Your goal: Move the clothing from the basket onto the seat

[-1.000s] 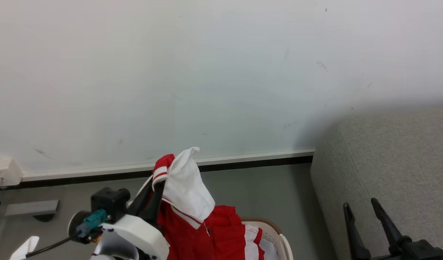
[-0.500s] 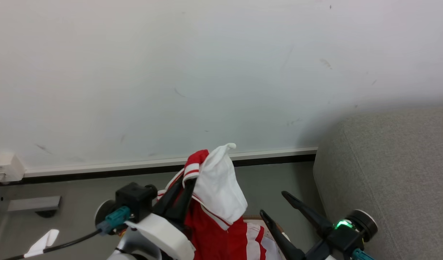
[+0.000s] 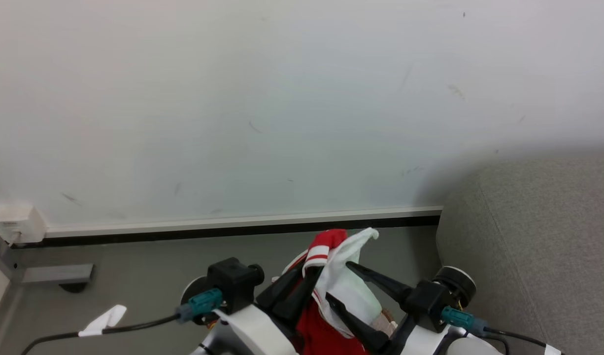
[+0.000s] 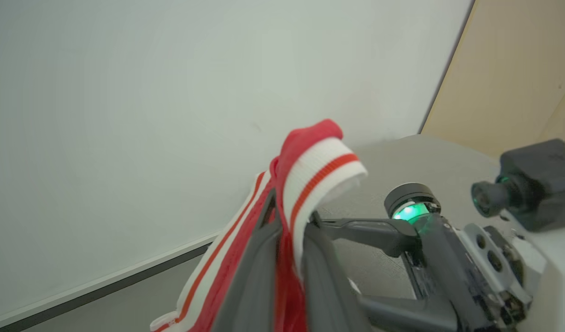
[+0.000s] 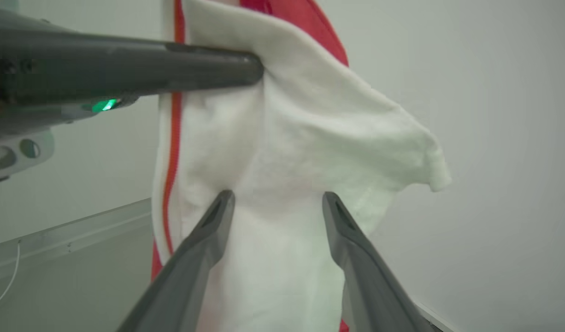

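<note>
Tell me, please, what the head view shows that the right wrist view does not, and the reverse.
In the head view: the large light grey fabric sofa at the right and a small white wall box at the left. In the right wrist view: a close look at the white part of the soft red and white sportswear garment, framed by the fingers of the open right tool. In both: that garment clamped in the shut left tool, the right tool, the pale wall and its skirting.
</note>
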